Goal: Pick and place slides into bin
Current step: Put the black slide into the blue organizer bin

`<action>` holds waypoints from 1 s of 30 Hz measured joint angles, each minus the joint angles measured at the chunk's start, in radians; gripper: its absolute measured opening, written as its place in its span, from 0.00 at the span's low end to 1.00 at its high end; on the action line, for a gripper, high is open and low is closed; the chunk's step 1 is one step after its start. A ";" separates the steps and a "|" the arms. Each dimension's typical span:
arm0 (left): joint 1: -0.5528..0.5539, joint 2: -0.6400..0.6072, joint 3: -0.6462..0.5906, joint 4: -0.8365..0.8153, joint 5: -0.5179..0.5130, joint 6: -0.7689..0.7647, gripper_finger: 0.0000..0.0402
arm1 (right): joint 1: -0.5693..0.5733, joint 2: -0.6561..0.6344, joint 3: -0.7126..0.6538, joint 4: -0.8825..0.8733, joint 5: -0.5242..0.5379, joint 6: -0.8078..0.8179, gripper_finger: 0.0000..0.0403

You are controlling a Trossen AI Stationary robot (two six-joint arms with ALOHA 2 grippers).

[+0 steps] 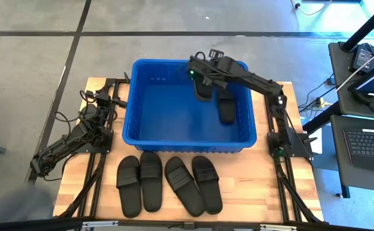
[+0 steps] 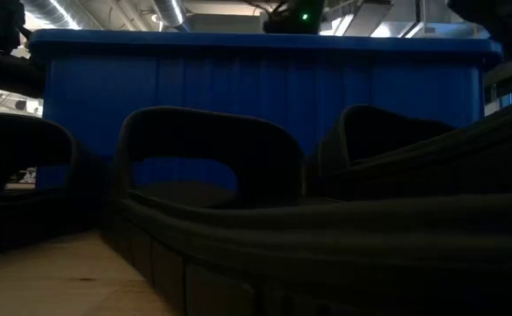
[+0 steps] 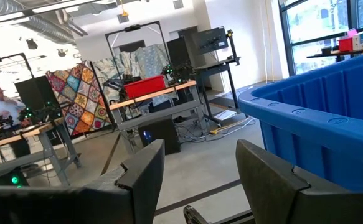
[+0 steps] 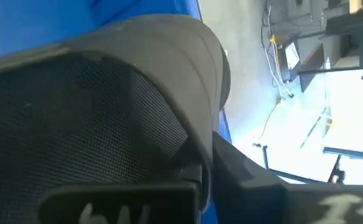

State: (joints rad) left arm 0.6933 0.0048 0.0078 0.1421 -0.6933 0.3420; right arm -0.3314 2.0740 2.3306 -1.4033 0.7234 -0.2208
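Observation:
The blue bin (image 1: 133,102) stands in the middle of the table. My right gripper (image 1: 201,78) hangs over the bin's far right part, shut on a black slide (image 1: 203,91) that shows close up in the right wrist view (image 4: 106,106). A second slide (image 1: 227,106) lies flat on the bin's floor beside it. Several more slides (image 1: 151,181) lie side by side on their soles near the table's front edge. My left gripper (image 3: 197,155) is open and empty by the bin's left wall (image 3: 330,118). My right gripper pinches the slide between its two fingers (image 4: 119,199), at an edge of the slide (image 4: 197,158); which part of the slide that is cannot be told. The fingers point toward the bin's back wall. The slide hangs below them inside the bin's walls.
The bin's left half (image 1: 167,115) has a bare floor. The row of slides fills the low view (image 2: 203,167) in front of the bin (image 2: 238,79). Desks with a laptop (image 1: 369,141) stand off the table's right edge.

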 joint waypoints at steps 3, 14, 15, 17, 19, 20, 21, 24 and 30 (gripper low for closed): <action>0.000 0.000 0.000 0.000 0.000 0.000 0.48 | -0.031 0.018 0.000 0.026 0.000 -0.019 0.03; 0.000 0.000 0.000 -0.001 0.000 0.000 0.48 | -0.037 0.102 0.000 0.019 0.000 -0.046 0.03; 0.000 0.000 0.000 -0.001 0.000 0.000 0.48 | -0.036 0.105 0.000 0.019 -0.002 -0.046 0.03; 0.000 0.000 0.000 -0.001 0.000 0.000 0.48 | -0.037 0.106 0.000 0.019 -0.017 -0.046 0.03; 0.000 0.000 0.000 -0.001 0.000 0.000 0.48 | -0.037 0.103 -0.016 0.031 -0.017 -0.045 0.03; 0.000 0.000 0.000 -0.001 0.000 0.000 0.48 | -0.037 0.099 -0.036 0.033 -0.018 -0.042 0.03; 0.000 0.000 0.000 -0.001 0.000 0.000 0.48 | -0.037 0.096 -0.065 0.039 -0.019 -0.038 0.03; 0.000 0.000 0.000 -0.001 0.000 0.000 0.48 | -0.038 0.075 -0.195 0.114 -0.025 -0.049 0.03; 0.000 0.000 0.000 0.000 0.000 0.000 0.48 | -0.029 -0.022 -0.490 0.353 -0.013 -0.117 0.03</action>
State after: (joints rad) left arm 0.6933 0.0048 0.0078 0.1417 -0.6937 0.3424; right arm -0.3607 2.0517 1.8405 -1.0501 0.7102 -0.3381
